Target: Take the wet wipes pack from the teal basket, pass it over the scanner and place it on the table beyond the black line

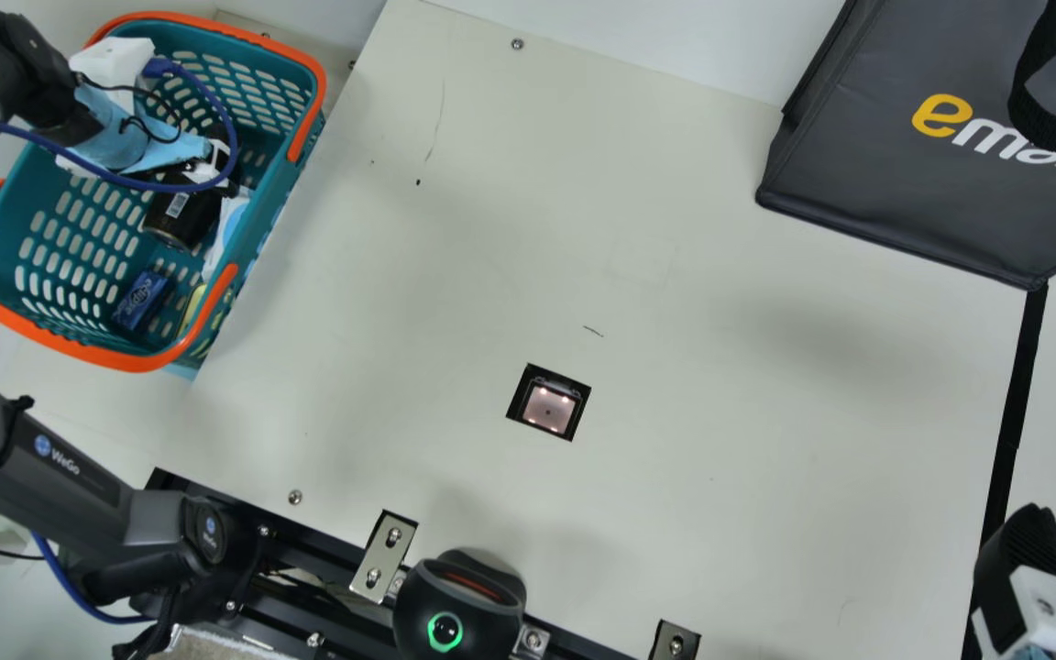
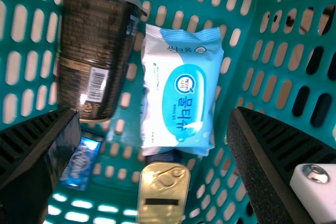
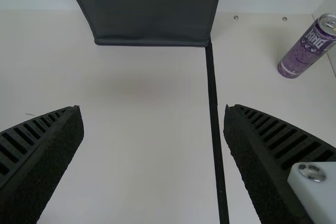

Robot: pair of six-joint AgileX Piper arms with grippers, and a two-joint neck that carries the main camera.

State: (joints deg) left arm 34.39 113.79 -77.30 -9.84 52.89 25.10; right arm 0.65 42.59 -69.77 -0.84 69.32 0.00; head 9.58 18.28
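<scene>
Black and open, your right gripper (image 1: 1021, 550) sits at four o'clock in the main view; at ten, your open left gripper (image 1: 209, 174) hangs over the teal basket (image 1: 88, 352), where the wet wipes pack (image 2: 182, 93) lies beside a dark bottle (image 2: 97, 51).

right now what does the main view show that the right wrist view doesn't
Main view: the teal basket with the wet wipes pack inside, the left arm and the scanner window in the tabletop.
Right wrist view: a purple can, beyond the black line.
Both: that line, the dark bag, the cream table and part of the right gripper.
</scene>
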